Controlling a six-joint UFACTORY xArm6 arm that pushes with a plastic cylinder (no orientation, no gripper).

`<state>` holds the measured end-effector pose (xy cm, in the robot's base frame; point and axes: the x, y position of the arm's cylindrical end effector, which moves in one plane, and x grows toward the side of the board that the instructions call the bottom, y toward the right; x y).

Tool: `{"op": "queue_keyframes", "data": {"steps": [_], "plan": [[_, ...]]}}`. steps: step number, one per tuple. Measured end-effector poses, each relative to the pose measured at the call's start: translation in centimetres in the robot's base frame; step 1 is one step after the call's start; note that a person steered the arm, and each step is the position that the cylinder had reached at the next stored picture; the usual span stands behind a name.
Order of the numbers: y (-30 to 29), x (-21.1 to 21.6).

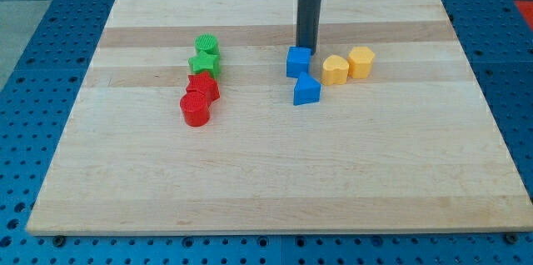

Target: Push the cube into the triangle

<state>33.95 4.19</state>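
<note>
The bench [275,173] fills the view, a pale wooden board lying on a blue perforated surface [33,65]; the dark rod [308,15] drops in from the view's top, just right of centre, and my tip [306,49] sits right at the top edge of the blue cube [298,62], seemingly touching it on its far side; this end effector is a plain rod, so it neither opens nor closes, and it has hold of nothing. The blue cube stands a little right of the board's middle; just below it, slightly to the view's right, sits the blue triangle [306,91], the two very close, whether touching I cannot tell. To the view's right, two yellow blocks side by side: one [335,70] near the cube, the other [361,62] beyond it. Over on the view's left, a tight column: green block [206,47] at the top, green star [204,65] below, then a red star [202,88], then a red cylinder [195,109] at the bottom.
</note>
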Motion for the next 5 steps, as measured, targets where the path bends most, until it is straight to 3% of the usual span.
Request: {"op": "queue_keyframes", "data": {"steps": [5], "plan": [[-4.0,1.0]]}}
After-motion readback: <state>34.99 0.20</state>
